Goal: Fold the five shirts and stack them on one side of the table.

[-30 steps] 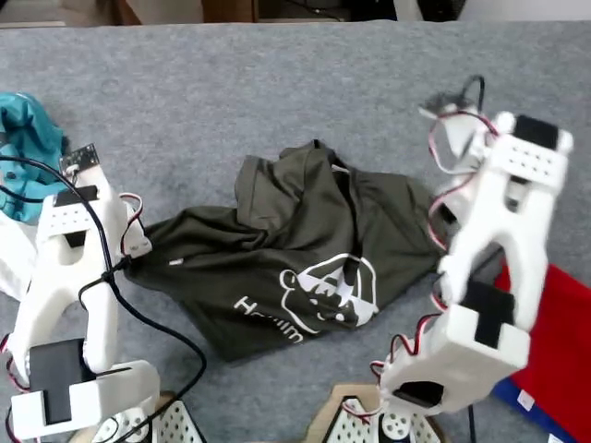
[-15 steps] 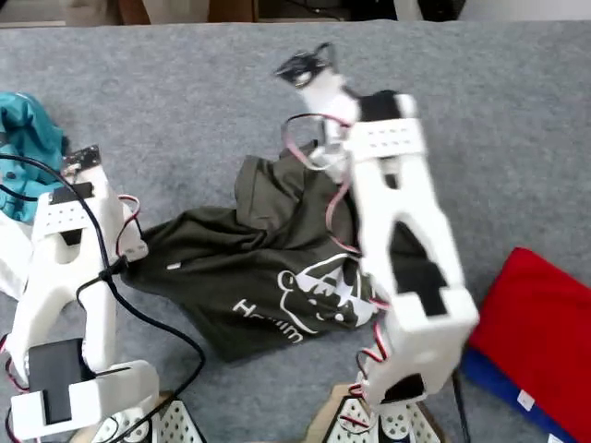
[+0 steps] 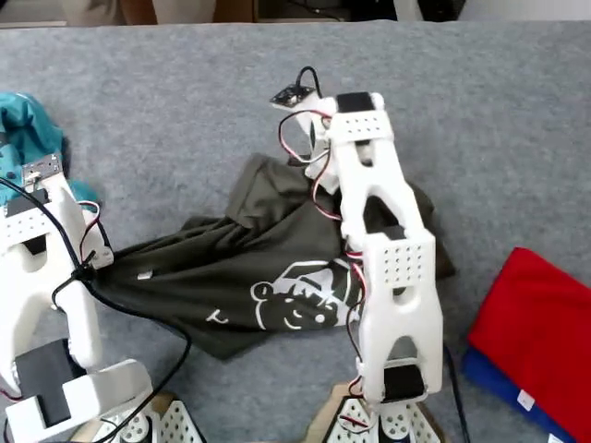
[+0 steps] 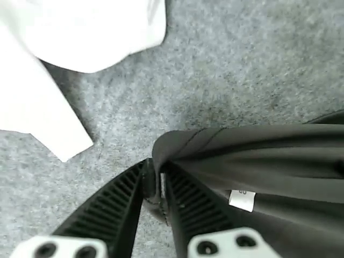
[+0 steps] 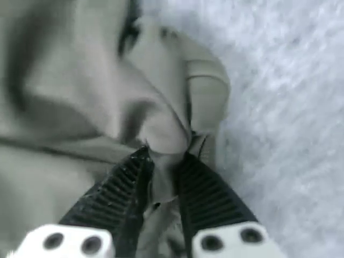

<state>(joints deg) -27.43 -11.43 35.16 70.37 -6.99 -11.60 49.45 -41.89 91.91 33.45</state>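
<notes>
Two pincers grip one olive shirt [image 3: 268,268], which lies rumpled at the middle of the bench [image 3: 166,83]. I judge this to be the spreading step, ahead of any fold. The left pincer [image 4: 159,185] is clamped on a hem corner at the shirt's 9 o'clock edge, and the cloth is drawn taut from it. The right pincer [image 5: 163,161] is pinched shut on a fold at the 12 o'clock edge, near the collar as far as I can tell.

The left arm [image 3: 37,268] stands at 8 o'clock on the bench, bent low over its corner. The right arm [image 3: 379,231] stretches from 6 o'clock straight across the shirt and covers part of the print.

A folded red shirt [image 3: 540,323] rests on a blue shirt [image 3: 489,374] at 4 o'clock, which I read as the start of the stack. A teal shirt [image 3: 28,129] sits bunched at 10 o'clock, and a white shirt [image 4: 80,32] lies near the left pincer.

For the next move, I judge that the two grips must draw apart to pull the olive shirt flat without dragging it into the red pile. Only then can folding begin.
</notes>
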